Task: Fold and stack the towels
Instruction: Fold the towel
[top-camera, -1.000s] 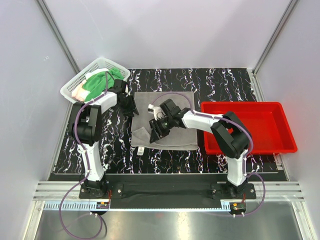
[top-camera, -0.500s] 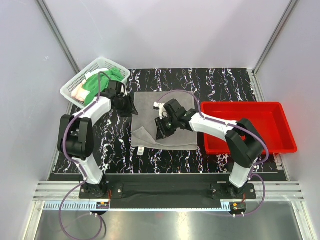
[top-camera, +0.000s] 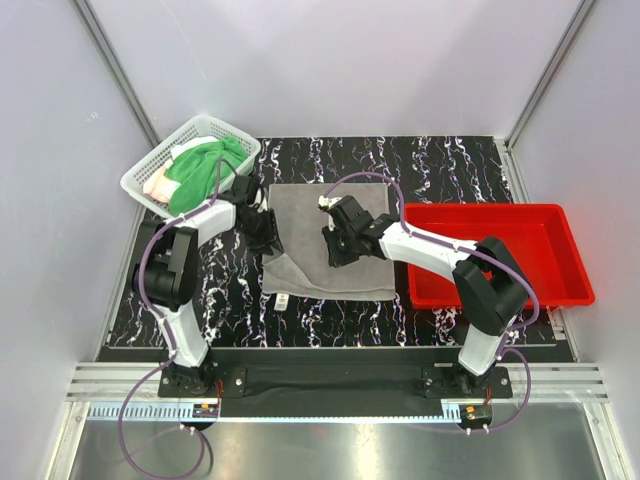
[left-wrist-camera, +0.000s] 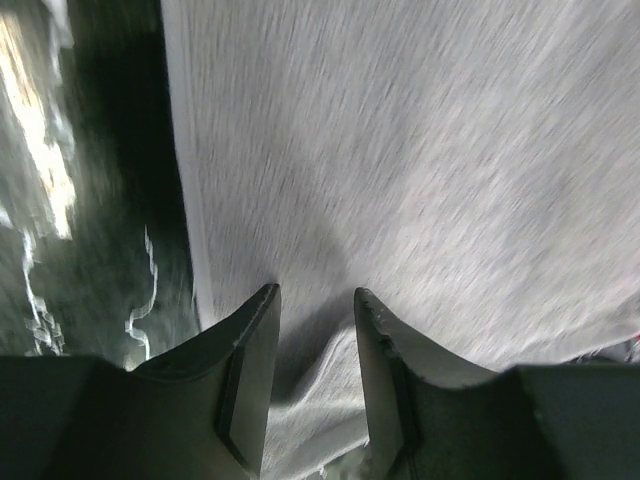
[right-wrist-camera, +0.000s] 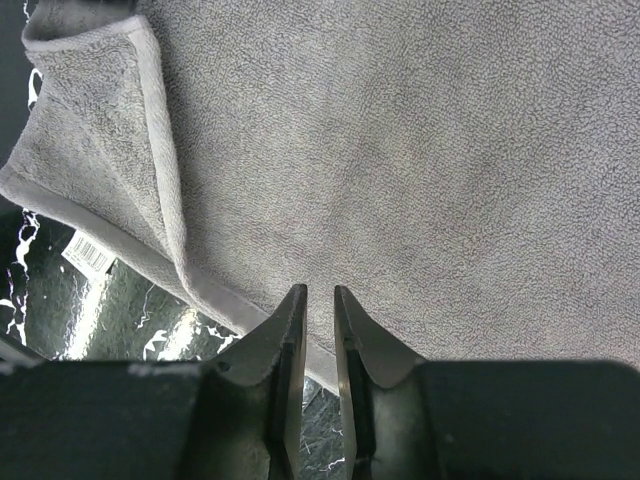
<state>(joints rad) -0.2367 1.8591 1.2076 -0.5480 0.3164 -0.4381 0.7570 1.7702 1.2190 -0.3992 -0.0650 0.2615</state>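
A grey towel (top-camera: 345, 265) lies spread on the black marbled table (top-camera: 440, 165), its lower left corner folded over. My left gripper (top-camera: 263, 229) sits low on the towel's left edge. In the left wrist view the gripper (left-wrist-camera: 315, 292) is open, with a wrinkle of the grey towel (left-wrist-camera: 450, 150) between its fingers. My right gripper (top-camera: 338, 246) hovers over the towel's middle. The right wrist view shows the gripper (right-wrist-camera: 320, 290) open by a narrow slit above the grey towel (right-wrist-camera: 420, 150) near its hem, with nothing pinched. A green towel (top-camera: 205, 167) and a pink towel (top-camera: 157, 186) lie in the basket.
The white mesh basket (top-camera: 155, 160) stands at the back left, just beyond my left arm. A red plastic tray (top-camera: 500, 250) sits right of the grey towel, with my right arm reaching across its near left corner. A white label (top-camera: 282, 300) hangs off the towel's front edge.
My right gripper moved from the towel's lower left toward its middle while its jaws narrowed. My left gripper moved a little along the towel's left edge toward the folded corner.
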